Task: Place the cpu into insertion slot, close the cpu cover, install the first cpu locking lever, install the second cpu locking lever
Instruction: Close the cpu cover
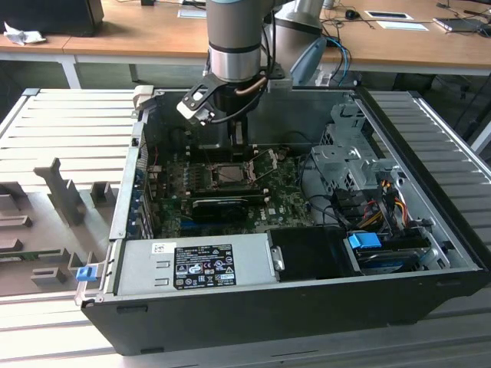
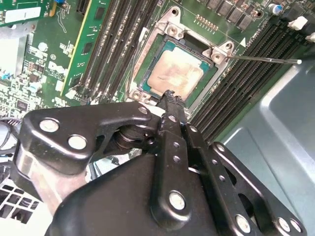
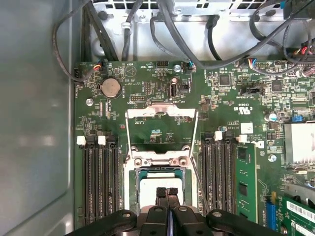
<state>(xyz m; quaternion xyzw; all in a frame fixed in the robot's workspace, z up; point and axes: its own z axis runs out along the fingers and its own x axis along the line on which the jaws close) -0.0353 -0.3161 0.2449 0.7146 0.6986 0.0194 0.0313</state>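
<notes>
The cpu [image 2: 174, 71], a small square chip with a pale metal top, lies flat inside the insertion slot [image 2: 156, 49] on the green board. The cpu cover [image 3: 160, 110], a thin silvery frame, stands folded back from its hinge, with bare board showing through its window. A thin locking lever rod [image 2: 261, 59] sticks out sideways from the socket corner. My gripper [image 2: 170, 96] hangs just over the near edge of the cpu [image 3: 152, 187]. Its black fingers are pressed together with nothing between them. In the exterior view the arm reaches down into the open case above the socket [image 1: 230, 175].
Black memory slots [image 3: 98, 177] flank the socket on both sides. A long black card [image 1: 219, 205] lies just in front of it. The grey power-supply box [image 1: 196, 264] fills the case front, and a drive cage [image 1: 345, 157] with cables [image 1: 383, 199] stands at the exterior view's right.
</notes>
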